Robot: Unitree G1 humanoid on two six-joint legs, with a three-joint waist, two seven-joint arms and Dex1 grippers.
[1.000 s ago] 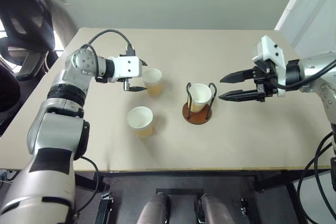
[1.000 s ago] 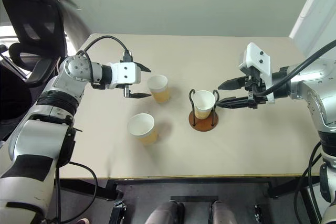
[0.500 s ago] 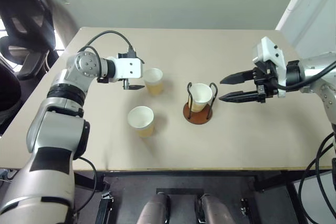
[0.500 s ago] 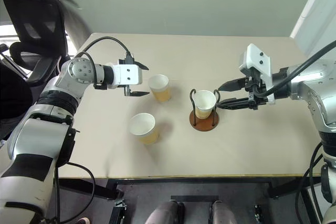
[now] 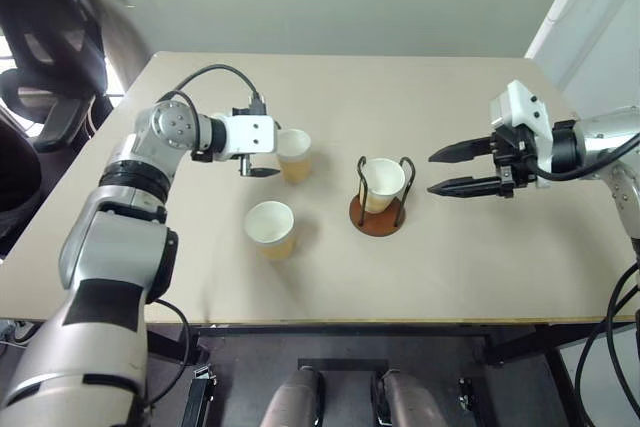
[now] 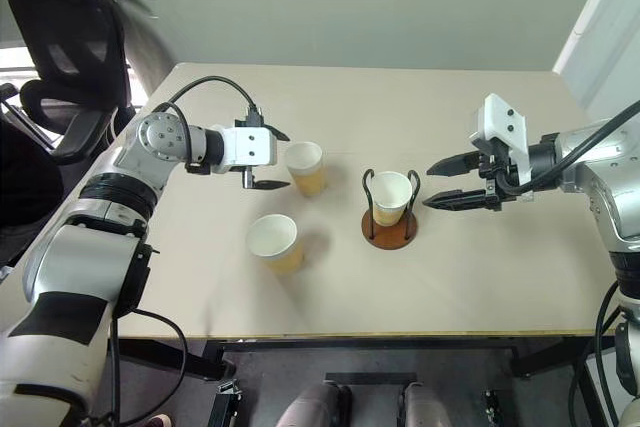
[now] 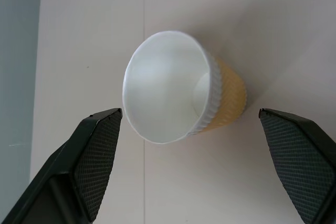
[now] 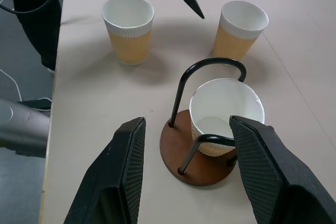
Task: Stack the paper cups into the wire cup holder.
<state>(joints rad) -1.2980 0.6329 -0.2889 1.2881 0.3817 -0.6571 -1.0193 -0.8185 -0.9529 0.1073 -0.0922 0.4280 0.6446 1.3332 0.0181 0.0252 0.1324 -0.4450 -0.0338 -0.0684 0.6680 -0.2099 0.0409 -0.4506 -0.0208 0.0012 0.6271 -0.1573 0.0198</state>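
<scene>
Bright, even daylight fills the scene. Soft shadows fall to the right of each cup on the desk (image 5: 450, 267). The views are sharp, without glare.

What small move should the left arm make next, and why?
Probably ease the left gripper forward around the far cup, then close. Its jaws stand open beside that upright cup without touching it; one cup already sits in the wire cup holder.

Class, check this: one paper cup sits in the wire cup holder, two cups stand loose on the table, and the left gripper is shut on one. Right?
Not quite. The left gripper is open just short of a loose cup, not shut on it, as the left wrist view shows. The rest holds.
</scene>
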